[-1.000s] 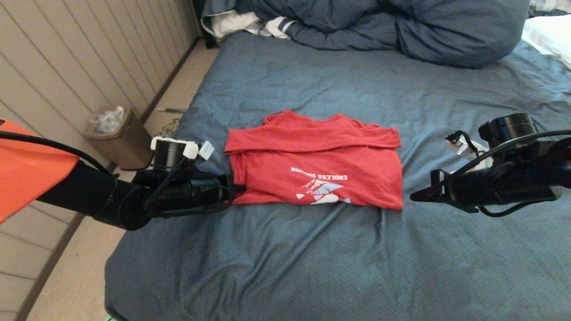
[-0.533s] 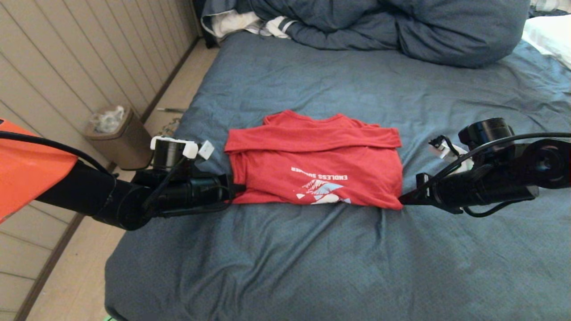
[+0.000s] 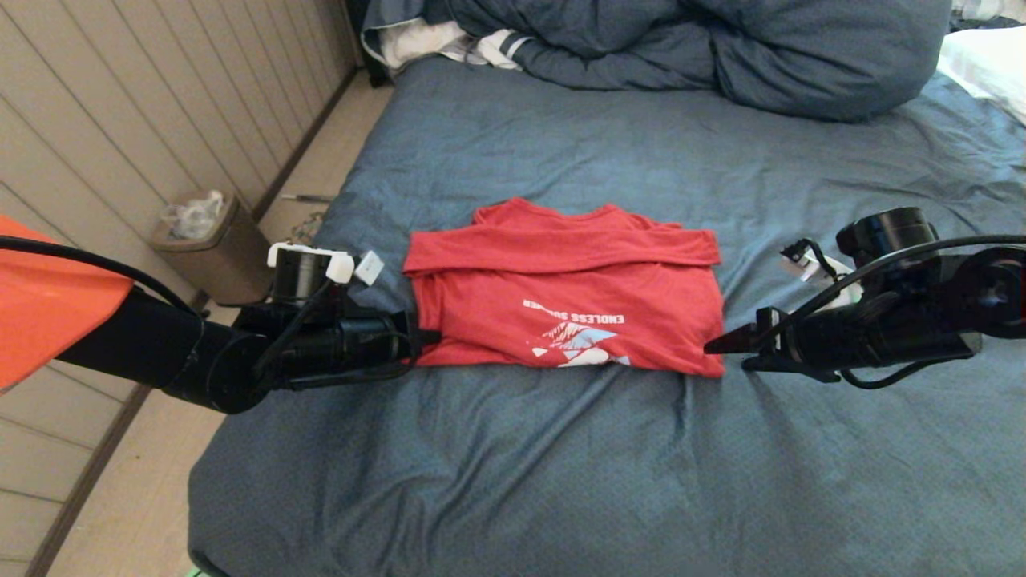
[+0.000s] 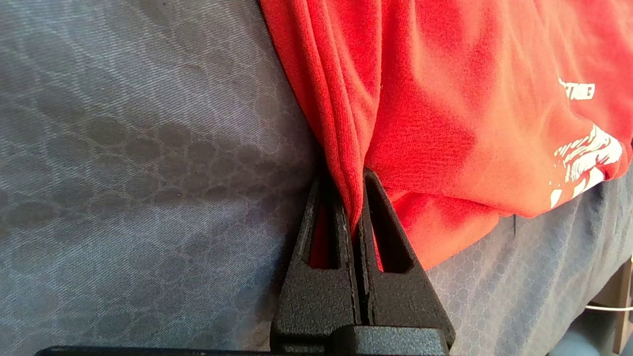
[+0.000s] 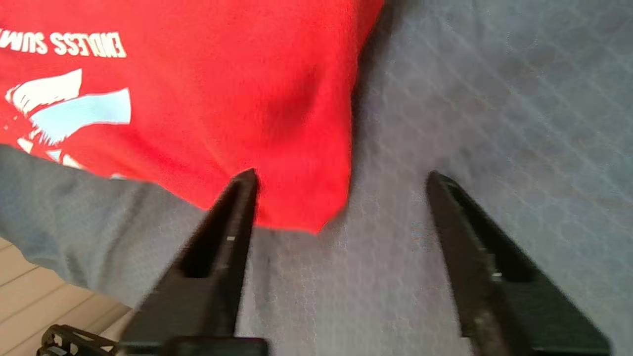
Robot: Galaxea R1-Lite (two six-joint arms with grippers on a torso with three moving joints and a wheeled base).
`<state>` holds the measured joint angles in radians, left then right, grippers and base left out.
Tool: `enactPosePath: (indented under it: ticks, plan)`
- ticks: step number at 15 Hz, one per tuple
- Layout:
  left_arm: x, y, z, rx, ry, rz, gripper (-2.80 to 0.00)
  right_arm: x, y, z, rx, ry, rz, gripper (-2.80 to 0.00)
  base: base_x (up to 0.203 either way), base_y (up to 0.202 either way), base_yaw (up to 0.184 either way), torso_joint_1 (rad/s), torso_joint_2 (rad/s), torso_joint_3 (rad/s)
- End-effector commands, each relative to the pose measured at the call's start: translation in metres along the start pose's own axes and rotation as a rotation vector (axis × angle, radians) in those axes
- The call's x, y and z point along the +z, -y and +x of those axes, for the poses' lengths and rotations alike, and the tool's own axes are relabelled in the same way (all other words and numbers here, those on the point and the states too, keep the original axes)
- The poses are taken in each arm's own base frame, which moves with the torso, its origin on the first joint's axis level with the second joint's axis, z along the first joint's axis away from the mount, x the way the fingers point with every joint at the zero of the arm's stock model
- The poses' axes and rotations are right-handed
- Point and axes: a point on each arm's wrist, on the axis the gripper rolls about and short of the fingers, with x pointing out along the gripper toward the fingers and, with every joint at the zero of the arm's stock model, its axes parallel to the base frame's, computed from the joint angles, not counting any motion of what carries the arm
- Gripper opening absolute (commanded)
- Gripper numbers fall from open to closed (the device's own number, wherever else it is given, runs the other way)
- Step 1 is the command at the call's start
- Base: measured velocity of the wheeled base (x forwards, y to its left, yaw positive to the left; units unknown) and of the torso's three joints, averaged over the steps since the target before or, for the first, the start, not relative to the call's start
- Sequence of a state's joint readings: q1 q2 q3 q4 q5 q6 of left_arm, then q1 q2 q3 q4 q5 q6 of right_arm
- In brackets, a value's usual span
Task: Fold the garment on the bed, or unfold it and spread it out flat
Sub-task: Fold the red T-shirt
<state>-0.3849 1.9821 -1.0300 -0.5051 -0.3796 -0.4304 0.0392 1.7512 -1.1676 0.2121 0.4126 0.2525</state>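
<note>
The garment [image 3: 561,280], a red T-shirt folded into a rectangle with white lettering and a light-blue graphic facing up, lies mid-bed [image 3: 561,481]. My left gripper [image 3: 431,336] is at its near left corner, shut on a pinch of the red cloth [image 4: 445,99], which runs up between the two fingertips [image 4: 368,185]. My right gripper [image 3: 725,355] hovers at the near right corner, open. In the right wrist view one of its fingers [image 5: 237,207] overlaps the red corner [image 5: 222,99] and the other stands over bare sheet [image 5: 494,99]; the tip of the corner is between them.
A bunched dark-blue duvet [image 3: 681,48] and a white striped cloth [image 3: 449,44] lie at the head of the bed, with a white pillow [image 3: 986,56] at the far right. A brown bin [image 3: 212,248] stands on the floor by the panelled wall, left of the bed.
My right gripper has gone from shut to open and has moved left to the shirt's near right corner. The left gripper and the shirt have stayed put.
</note>
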Motion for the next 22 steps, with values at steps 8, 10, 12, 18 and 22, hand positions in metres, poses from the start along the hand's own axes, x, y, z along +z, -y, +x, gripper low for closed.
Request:
enactPosePath:
  ticks: [8, 10, 12, 18, 22]
  plan:
    - [0.001, 0.001, -0.001, -0.005, 0.006, 0.001, -2.80, 0.011, -0.037, 0.037, 0.087, -0.046, -0.008, -2.80, 0.000, 0.000, 0.000, 0.000, 0.00, 0.000]
    - [0.001, 0.001, -0.001, -0.005, 0.005, -0.001, -2.80, 0.010, -0.037, 0.037, 0.086, -0.050, -0.004, -2.80, 0.000, 0.000, 0.000, 0.000, 0.00, 0.000]
    - [0.003, 0.004, -0.004, -0.012, 0.011, 0.000, -2.80, 0.008, -0.036, 0.036, 0.083, -0.054, -0.002, -2.80, 0.000, 0.000, 0.000, 0.000, 0.00, 0.000]
    - [0.006, 0.016, -0.020, -0.033, 0.035, 0.019, -2.80, 0.001, -0.038, 0.020, 0.086, -0.047, 0.004, -2.80, 0.000, 0.000, 0.000, 0.000, 0.00, 0.000]
    - [0.011, 0.027, -0.041, -0.051, 0.062, 0.033, -2.80, -0.003, -0.038, 0.001, 0.084, -0.018, 0.004, -2.80, 0.000, 0.000, 0.000, 0.000, 0.00, 0.000]
